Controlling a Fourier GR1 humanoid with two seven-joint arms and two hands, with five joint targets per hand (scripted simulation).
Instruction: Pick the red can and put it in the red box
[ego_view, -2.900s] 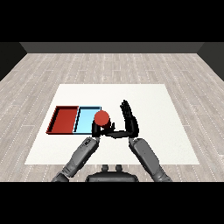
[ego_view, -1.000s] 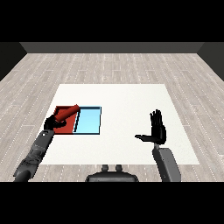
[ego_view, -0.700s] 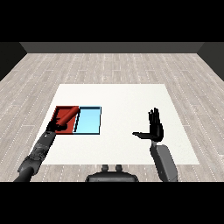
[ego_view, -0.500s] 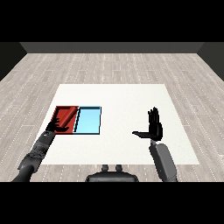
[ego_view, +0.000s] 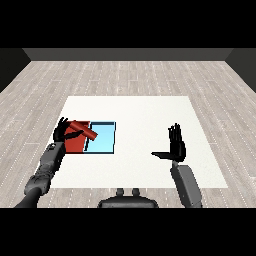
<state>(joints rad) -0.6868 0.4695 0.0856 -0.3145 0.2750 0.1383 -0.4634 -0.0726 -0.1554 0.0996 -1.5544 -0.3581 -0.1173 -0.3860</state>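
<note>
Over the red tray (ego_view: 76, 144) at the table's nine o'clock side, the left hand (ego_view: 62, 131) sits at the tray's left edge, fingers spread and mostly straight, thumb reaching toward the red can (ego_view: 82, 130). The can lies tipped on its side, slanting from upper left down to lower right, its low end pointing to four o'clock and crossing toward the seam with the light blue tray (ego_view: 102, 137). Whether the fingers close round the can or merely touch its near end cannot be made out; they look opened out rather than curled. The can's upper end is right against the hand, and most of its length lies over the red tray's top half.

The light blue tray lies just beside the red one, touching along their shared wall, on its three o'clock side.

Well apart, toward four o'clock on the white table (ego_view: 140, 112), the right hand (ego_view: 175, 146) stands upright with fingers straight and pointing to twelve o'clock, thumb stretched out flat toward nine o'clock, holding nothing. Its grey forearm (ego_view: 186, 184) rises from the lower right.
</note>
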